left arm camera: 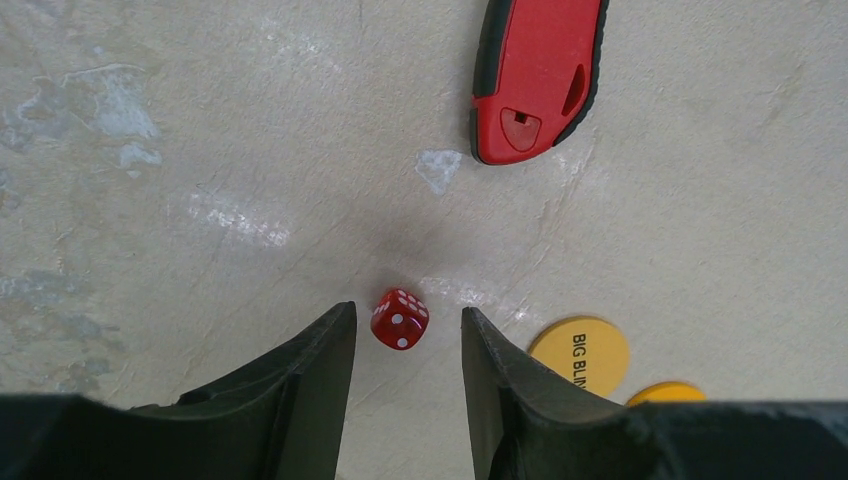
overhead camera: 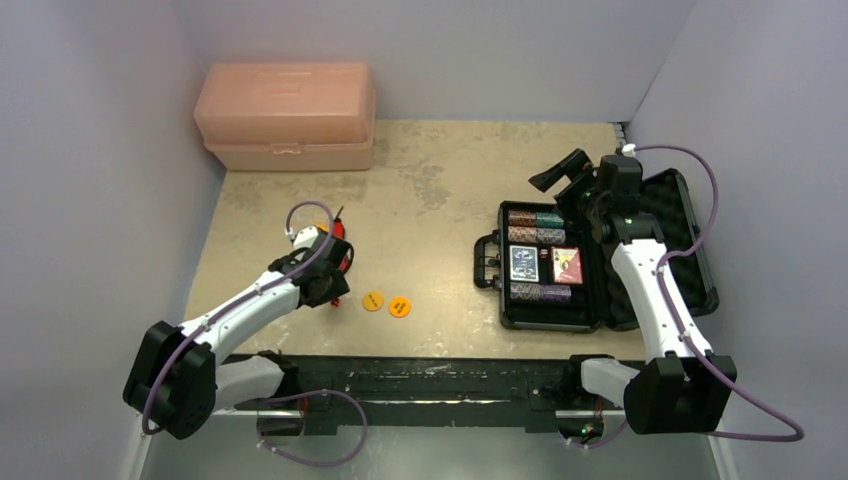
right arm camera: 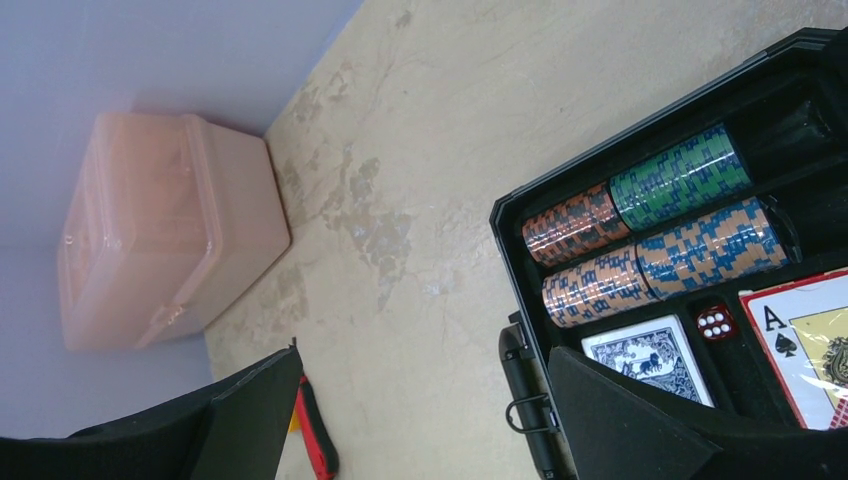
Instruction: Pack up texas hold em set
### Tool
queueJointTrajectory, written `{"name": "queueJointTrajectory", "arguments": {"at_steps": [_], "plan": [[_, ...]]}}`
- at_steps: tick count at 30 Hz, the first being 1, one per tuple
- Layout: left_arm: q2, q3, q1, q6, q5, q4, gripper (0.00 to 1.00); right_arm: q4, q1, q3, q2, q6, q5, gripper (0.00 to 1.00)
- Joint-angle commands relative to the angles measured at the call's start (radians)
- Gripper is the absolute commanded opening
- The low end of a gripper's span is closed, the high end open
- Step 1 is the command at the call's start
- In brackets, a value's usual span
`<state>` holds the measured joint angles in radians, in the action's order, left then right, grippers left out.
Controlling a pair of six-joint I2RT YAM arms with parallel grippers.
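The black case (overhead camera: pixel 690 240) lies open at the right, holding rows of striped chips (overhead camera: pixel 535 228), a blue deck (overhead camera: pixel 524 264) and a red deck (overhead camera: pixel 566 264). In the right wrist view the chips (right arm camera: pixel 650 220), the blue deck (right arm camera: pixel 645 355) and a red die (right arm camera: pixel 715 322) sit in the case. Another red die (left arm camera: pixel 400 319) lies on the table between the tips of my open left gripper (left arm camera: pixel 405 325), touching neither finger. Two orange discs (overhead camera: pixel 373 300) (overhead camera: pixel 399 307) lie just right of it. My right gripper (overhead camera: pixel 560 172) is open and empty above the case's far left corner.
A red utility knife (left arm camera: pixel 538 75) lies just beyond the die. A peach toolbox (overhead camera: pixel 285 115) stands shut at the back left. The case's handle (overhead camera: pixel 485 260) points left toward the table's middle. Walls close in the left, back and right.
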<state>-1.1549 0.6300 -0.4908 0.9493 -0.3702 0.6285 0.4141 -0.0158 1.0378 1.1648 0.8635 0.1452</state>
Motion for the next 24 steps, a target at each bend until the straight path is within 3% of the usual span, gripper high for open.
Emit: {"name": "queueJointTrajectory", "arguments": {"at_steps": [1,7,24], "plan": [[-0.042,0.007,0.011,-0.009,0.021,-0.047,0.42,0.002,-0.003,0.005,-0.021,-0.040,-0.024,0.99],[-0.096,0.011,0.015,0.004,0.031,-0.058,0.37,0.009,-0.002,0.020,0.006,-0.048,-0.016,0.99],[-0.097,0.005,0.016,0.056,0.048,-0.008,0.34,0.024,-0.002,0.027,0.027,-0.064,-0.016,0.99]]}}
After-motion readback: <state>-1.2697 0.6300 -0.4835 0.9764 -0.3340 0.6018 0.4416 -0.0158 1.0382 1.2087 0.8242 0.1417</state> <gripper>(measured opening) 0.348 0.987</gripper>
